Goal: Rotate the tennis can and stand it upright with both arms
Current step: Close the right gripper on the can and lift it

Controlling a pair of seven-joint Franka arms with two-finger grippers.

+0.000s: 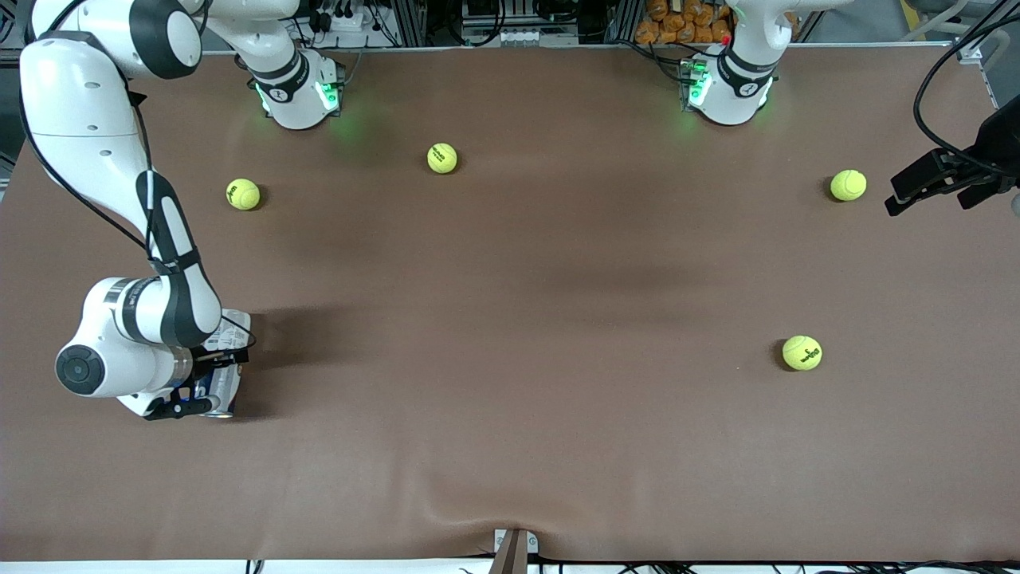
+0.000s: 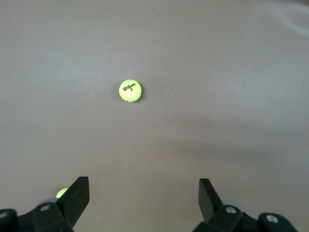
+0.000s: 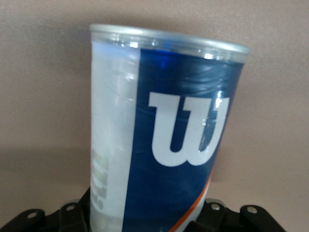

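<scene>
right gripper (image 1: 209,392) fingers clasp tennis can (image 3: 164,140) | left gripper (image 2: 144,193) fingers wide, waiting over worktop (image 1: 510,335) | rotate slowly, keep grip firm

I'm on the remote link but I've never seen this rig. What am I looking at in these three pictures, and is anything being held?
The front view looks down from a high camera at a brown table with two white robot arms; their bases stand along the top. The other two pictures come from cameras on the arms' wrists.

The right arm bends down at its end of the table, and its end effector is at the tennis can. Its wrist view shows the can close up, navy label with a white W, sitting between the fingers, so it looks gripped.

The left end effector hangs over the table's edge at its own end, waiting. Its wrist view shows the fingers open and holding nothing, above a ball.

Four yellow-green balls lie scattered on the table, for example this one.
</scene>
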